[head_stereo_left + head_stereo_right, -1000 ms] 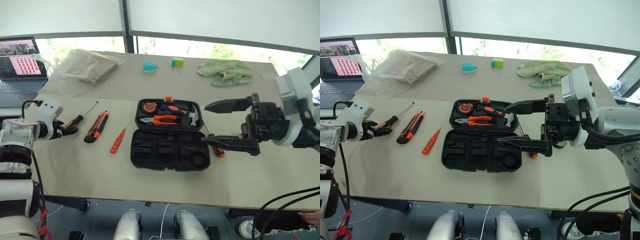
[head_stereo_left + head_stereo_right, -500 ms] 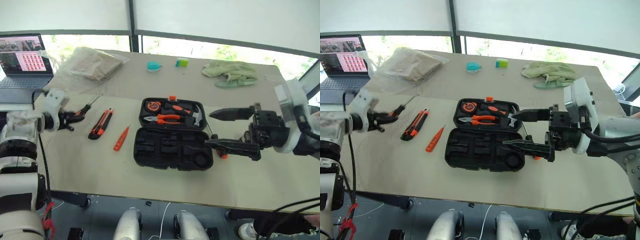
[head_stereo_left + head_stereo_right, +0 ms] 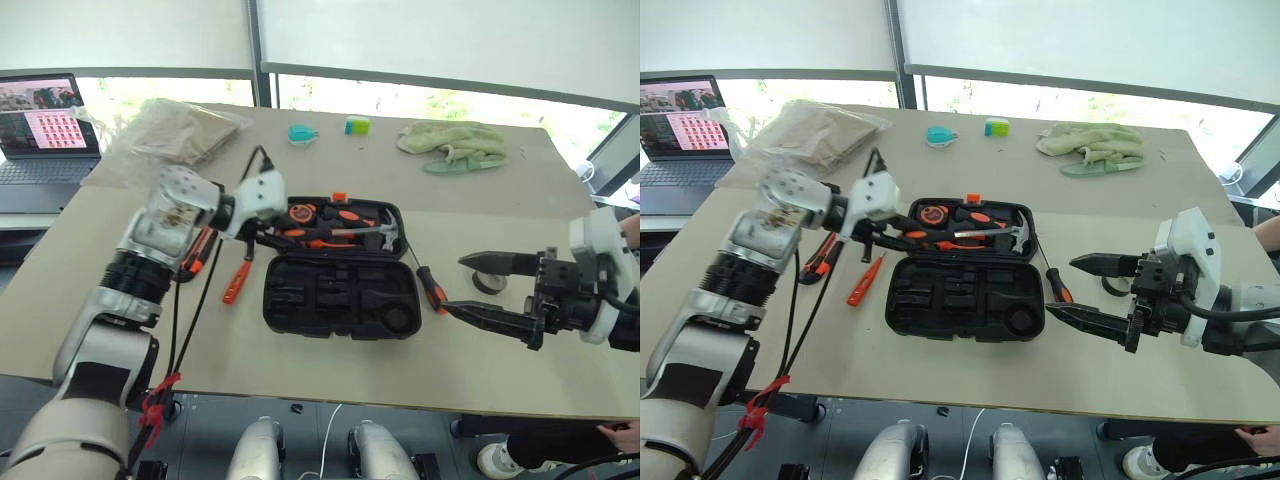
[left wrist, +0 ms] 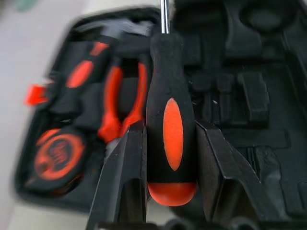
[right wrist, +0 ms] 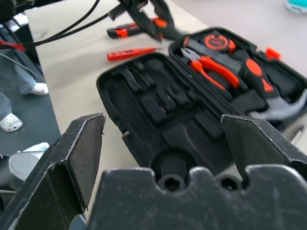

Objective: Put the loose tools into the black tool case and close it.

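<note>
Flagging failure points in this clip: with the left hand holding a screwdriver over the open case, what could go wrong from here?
1. The left hand grips the screwdriver low on its handle, so it may pivot or slip on release.
2. It hangs over the case half that already holds the pliers and hammer; dropped there, it could block closing.
3. A second screwdriver lies against the black tool case; the open right hand could bump the case reaching for it.

Tool count on the beige table

We count two black-and-orange-handled screwdrivers (image 4: 170,120) (image 3: 430,288), one black-and-orange utility knife (image 3: 816,257), one slim all-orange screwdriver (image 3: 237,281), one open black moulded-plastic case (image 3: 335,300).
</note>
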Robot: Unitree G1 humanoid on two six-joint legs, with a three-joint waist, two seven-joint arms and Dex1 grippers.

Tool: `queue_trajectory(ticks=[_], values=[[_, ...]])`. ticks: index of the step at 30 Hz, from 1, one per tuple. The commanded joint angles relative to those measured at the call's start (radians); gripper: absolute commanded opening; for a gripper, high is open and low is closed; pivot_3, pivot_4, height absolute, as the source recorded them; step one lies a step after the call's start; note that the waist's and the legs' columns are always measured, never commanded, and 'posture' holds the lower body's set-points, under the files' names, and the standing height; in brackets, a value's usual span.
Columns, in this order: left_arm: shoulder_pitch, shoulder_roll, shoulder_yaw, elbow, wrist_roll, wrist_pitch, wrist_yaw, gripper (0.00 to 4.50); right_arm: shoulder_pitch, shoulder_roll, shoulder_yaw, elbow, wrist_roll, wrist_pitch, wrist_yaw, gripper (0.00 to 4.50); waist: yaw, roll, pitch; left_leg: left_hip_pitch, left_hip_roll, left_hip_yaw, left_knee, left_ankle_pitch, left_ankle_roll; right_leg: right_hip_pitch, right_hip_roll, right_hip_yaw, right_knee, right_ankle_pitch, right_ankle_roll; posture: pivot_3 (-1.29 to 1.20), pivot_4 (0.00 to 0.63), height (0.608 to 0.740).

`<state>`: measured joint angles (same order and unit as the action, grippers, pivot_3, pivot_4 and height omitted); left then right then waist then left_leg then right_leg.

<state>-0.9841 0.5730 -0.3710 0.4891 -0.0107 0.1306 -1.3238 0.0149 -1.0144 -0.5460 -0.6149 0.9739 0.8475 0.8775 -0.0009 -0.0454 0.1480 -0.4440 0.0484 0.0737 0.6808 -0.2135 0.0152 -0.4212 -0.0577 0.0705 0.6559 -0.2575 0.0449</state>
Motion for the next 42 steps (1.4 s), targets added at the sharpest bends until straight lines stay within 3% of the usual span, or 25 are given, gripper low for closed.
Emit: queue_trajectory(ticks=[1, 15, 27, 29, 33, 37, 41, 42], values=[[-0.008, -0.024, 0.002, 0.008, 0.029, -0.022, 0.018, 0.88, 0.022, 0.009, -0.068, -0.042, 0.005, -0.011, -0.030, 4.50, 0.000, 0.000, 0.000, 0.000, 0.000, 0.000, 0.000, 0.000, 0.000, 0.000, 0.000, 0.000, 0.000, 0.000, 0.000, 0.00, 0.150, 0.740], [0.036, -0.064, -0.044, 0.050, 0.115, -0.061, 0.016, 0.88, 0.030, 0.000, -0.096, -0.049, 0.030, -0.001, -0.076, 4.50, 0.004, 0.000, 0.000, 0.000, -0.001, -0.003, 0.001, 0.000, 0.000, 0.001, -0.001, 0.000, 0.000, 0.000, 0.000, 0.00, 0.150, 0.740], [-0.026, -0.119, -0.027, 0.152, 0.128, -0.077, 0.037, 0.88, 0.036, 0.003, -0.092, -0.078, 0.072, 0.000, -0.098, 4.50, 0.011, 0.000, 0.000, 0.000, -0.001, -0.006, 0.001, 0.000, 0.000, 0.001, -0.001, 0.000, 0.000, 0.000, 0.000, 0.00, 0.150, 0.740], [-0.033, -0.123, -0.024, 0.159, 0.125, -0.083, 0.031, 1.88, 0.034, 0.001, -0.088, -0.077, 0.077, -0.001, -0.103, 4.50, 0.012, 0.000, 0.000, 0.000, -0.001, -0.007, 0.001, 0.000, 0.000, 0.001, -0.001, -0.001, 0.000, 0.000, 0.000, 0.00, 0.150, 0.740], [-0.046, -0.108, -0.002, 0.127, 0.101, -0.078, -0.007, 3.22, 0.031, -0.003, -0.085, -0.075, 0.085, 0.000, -0.108, 4.50, 0.013, 0.000, 0.000, 0.000, -0.001, -0.007, 0.002, 0.000, 0.001, 0.002, -0.001, -0.001, 0.000, 0.000, 0.001, 0.00, 0.150, 0.740], [-0.078, -0.096, 0.039, 0.054, 0.037, 0.003, -0.076, 3.22, 0.050, 0.001, -0.094, -0.080, 0.087, 0.001, -0.103, 4.50, 0.012, 0.000, 0.000, -0.001, -0.001, -0.008, 0.002, 0.000, 0.001, 0.001, -0.001, -0.001, 0.001, 0.000, 0.001, 0.00, 0.150, 0.740], [-0.095, -0.133, 0.025, 0.078, 0.055, -0.028, -0.054, 2.15, 0.057, 0.006, -0.082, -0.084, 0.083, -0.004, -0.106, 4.50, 0.013, 0.000, 0.000, -0.001, -0.001, -0.008, 0.002, 0.001, 0.001, 0.002, -0.001, -0.001, 0.000, 0.000, 0.001, 0.00, 0.150, 0.740], [-0.094, -0.142, 0.014, 0.092, 0.069, -0.047, -0.043, 1.66, 0.055, 0.007, -0.077, -0.084, 0.082, -0.006, -0.109, 4.50, 0.012, 0.000, 0.000, 0.000, -0.001, -0.008, 0.002, 0.001, 0.001, 0.002, -0.001, -0.001, 0.000, 0.000, 0.001, 0.00, 0.150, 0.740]])
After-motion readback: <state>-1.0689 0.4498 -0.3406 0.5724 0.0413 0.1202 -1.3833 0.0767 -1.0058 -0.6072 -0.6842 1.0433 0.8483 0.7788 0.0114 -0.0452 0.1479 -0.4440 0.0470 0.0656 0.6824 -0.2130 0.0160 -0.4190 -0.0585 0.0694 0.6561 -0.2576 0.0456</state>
